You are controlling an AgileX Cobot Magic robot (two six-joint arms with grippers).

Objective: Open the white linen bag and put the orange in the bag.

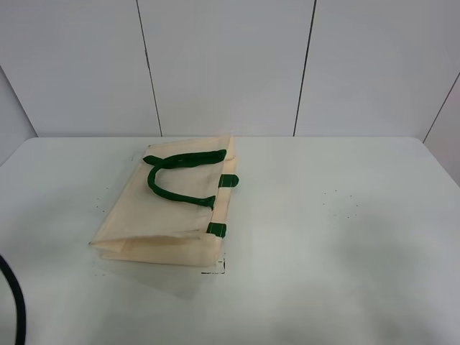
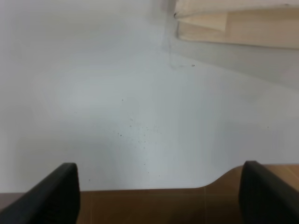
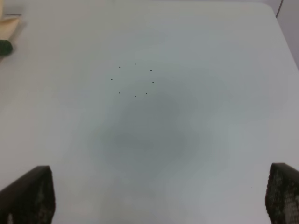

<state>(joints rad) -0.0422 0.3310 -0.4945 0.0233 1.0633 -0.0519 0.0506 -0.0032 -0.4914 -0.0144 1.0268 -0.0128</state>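
I see the white linen bag [image 1: 169,208] flat on the bench [image 1: 345,237] — long axis running front to back, green handles [image 1: 176,176] toward the far end, both grippers' fingers [image 2: 51,193] [image 3: 28,196] spread wide, holding nothing.

White table [image 1: 345,237], matte top, rounded far corners, set against a pale panelled wall [image 1: 223,65]. One thing lies flat on it: the white linen bag [image 1: 172,215], left of the middle, its dark green handles [image 1: 176,176] folded across the upper face and two small green tabs [image 1: 223,205] at its right edge. The near end of the bag shows a folded layer. A small black mark [image 1: 215,269] sits on the tabletop just by the bag's near right corner. Scattered dark specks [image 1: 338,201] dot the surface to the right, well apart from the bag. A black cable [image 1: 14,302] curves over the table's near left corner. The left wrist view shows the table's front edge with brown floor [image 2: 154,207] below.
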